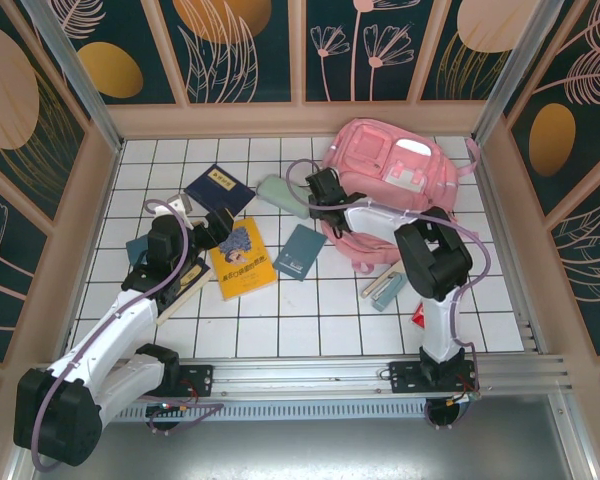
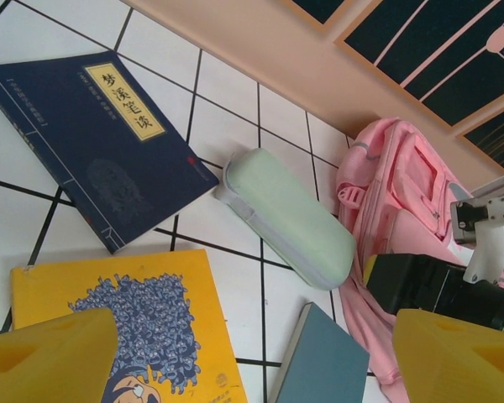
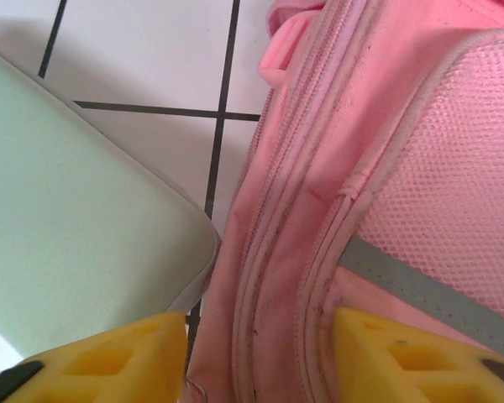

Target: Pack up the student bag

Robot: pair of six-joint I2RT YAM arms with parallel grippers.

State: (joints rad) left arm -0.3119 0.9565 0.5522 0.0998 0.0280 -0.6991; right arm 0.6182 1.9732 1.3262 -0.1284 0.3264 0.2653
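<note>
Large pink mesh-panelled fabric student bag, smooth rounded mint-green case lay just beside, right pincer parted over zip seam, left pincer gaped wide.

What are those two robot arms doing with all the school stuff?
They are meant to pack the pink backpack. The right gripper is at its zip edge, jaws apart, next to the mint pencil case. The left gripper hangs open above the yellow book. It and the navy book lie out on the tiled table.
</note>
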